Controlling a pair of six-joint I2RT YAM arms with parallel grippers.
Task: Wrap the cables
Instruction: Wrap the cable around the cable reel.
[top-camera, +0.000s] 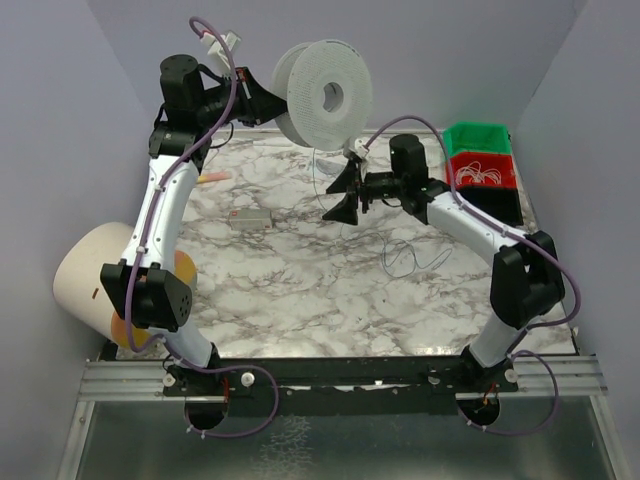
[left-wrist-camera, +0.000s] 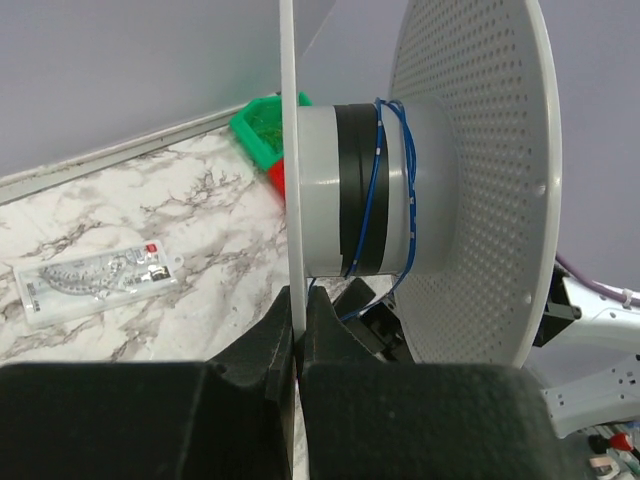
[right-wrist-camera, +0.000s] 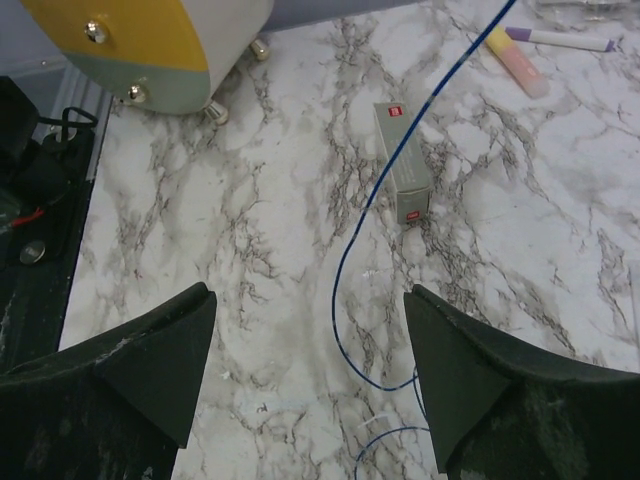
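Blue thin cable (left-wrist-camera: 380, 150) wraps the white perforated plastic spool (left-wrist-camera: 470, 150), whose flange our left gripper (left-wrist-camera: 297, 335) pinches tight; our right gripper (right-wrist-camera: 308, 300) hangs wide open, empty, over slack on the marble table (right-wrist-camera: 250, 200).

The cable (right-wrist-camera: 395, 170) is blue, the table (top-camera: 300, 290) white marble veined grey, the spool (top-camera: 322, 95) white and dotted with holes, its hub ringed by a black band (left-wrist-camera: 358, 190), beside a green bin (top-camera: 478, 138) and a red bin (top-camera: 482, 172).
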